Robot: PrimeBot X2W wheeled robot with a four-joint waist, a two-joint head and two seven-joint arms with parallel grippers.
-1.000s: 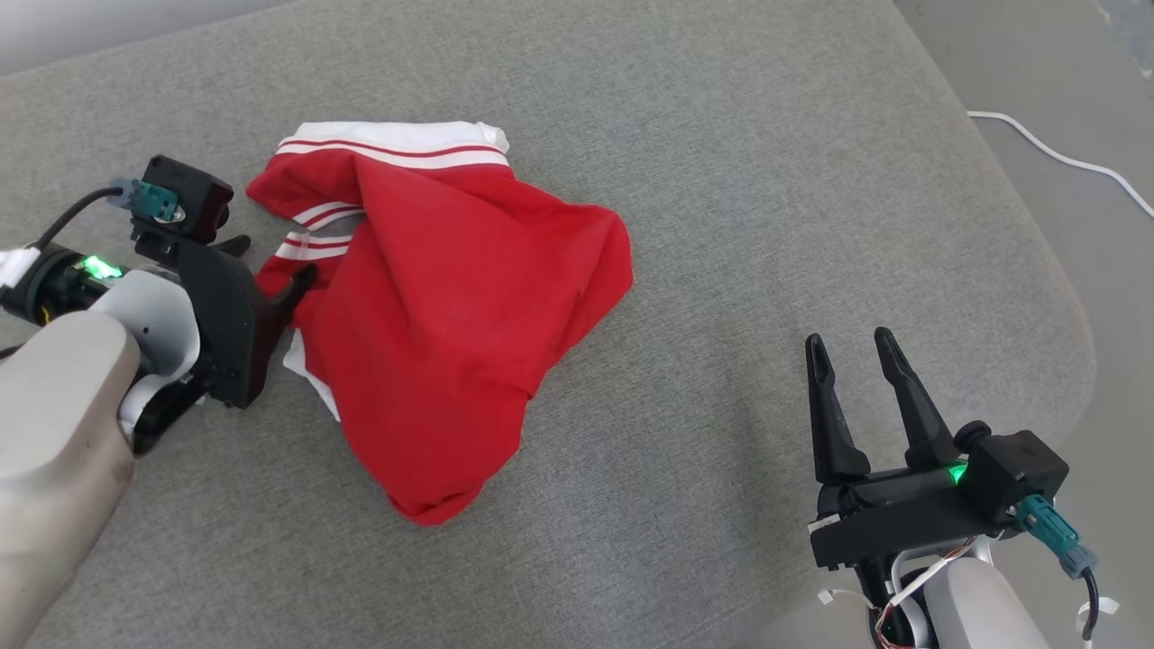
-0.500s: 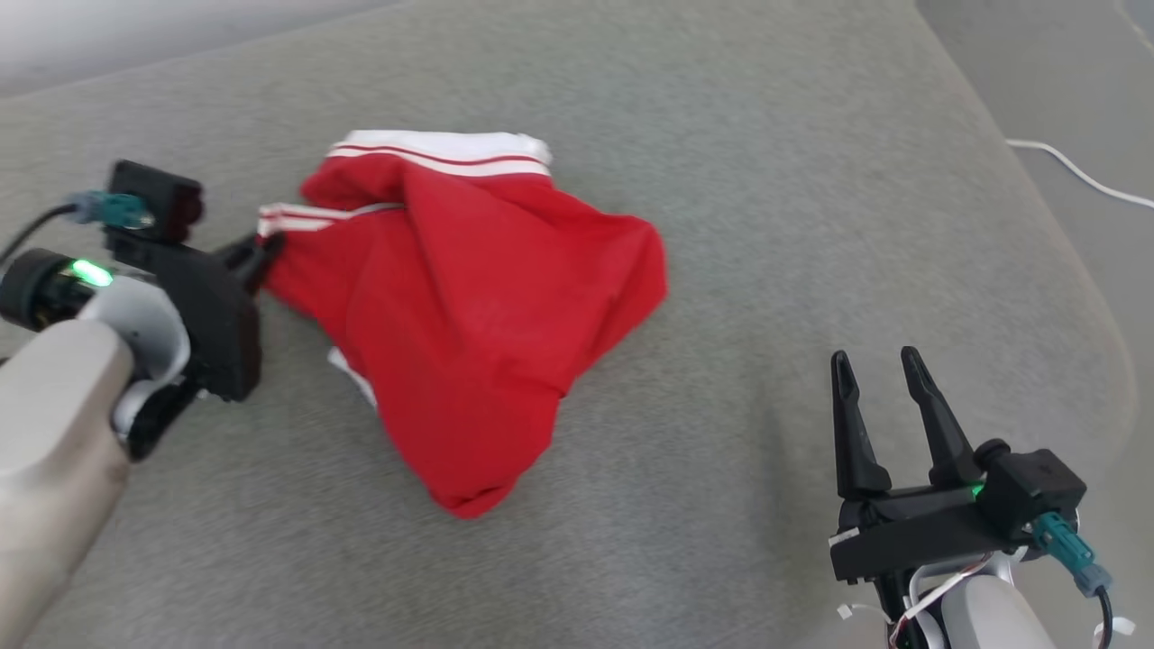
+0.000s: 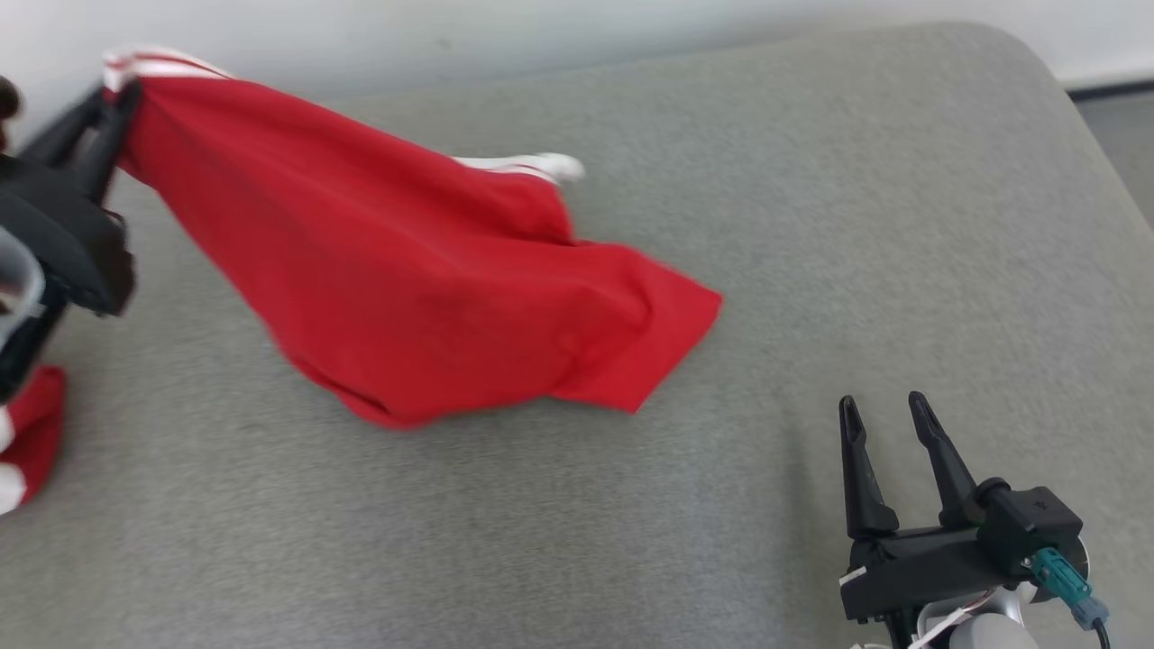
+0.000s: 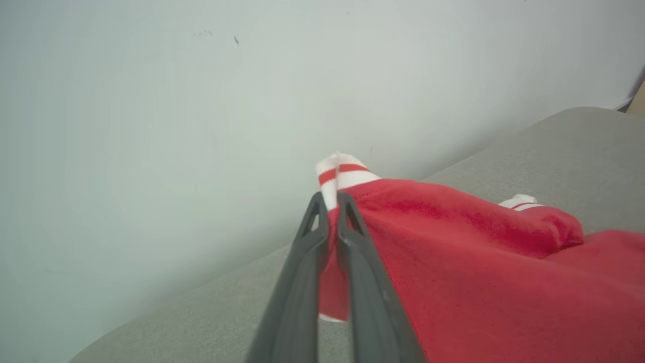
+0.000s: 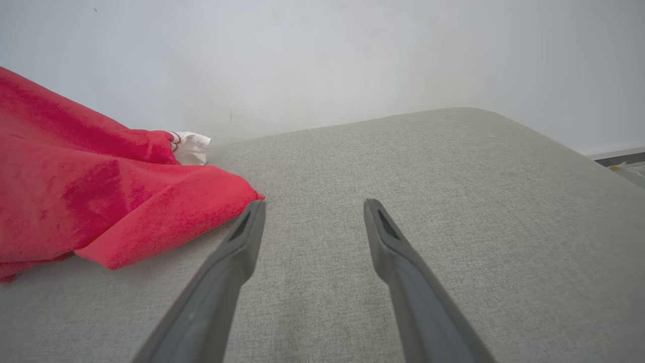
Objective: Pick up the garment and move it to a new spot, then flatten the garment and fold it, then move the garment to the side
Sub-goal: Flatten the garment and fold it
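The garment [image 3: 424, 288] is red with white, red-striped cuffs. One end is lifted at the upper left of the head view and the rest slopes down onto the grey cushion [image 3: 811, 225]. My left gripper [image 3: 113, 99] is shut on its striped cuff; in the left wrist view the gripper [image 4: 330, 201] pinches the garment [image 4: 478, 262] just below that cuff. Another white cuff [image 3: 541, 165] lies behind the cloth. My right gripper [image 3: 883, 406] hovers open over bare cushion at the lower right, its fingers [image 5: 242, 242] just right of the garment's [image 5: 101, 201] low corner.
A pale wall [image 3: 541, 27] rises right behind the cushion's far edge. The cushion rounds off at the right, with floor [image 3: 1122, 135] beyond. A separate bit of red and white cloth [image 3: 27, 433] shows at the left edge under my left arm.
My left gripper closed on the striped cuff and rose up and to the left, stretching the garment out. The head camera tilted up. The right gripper stayed open.
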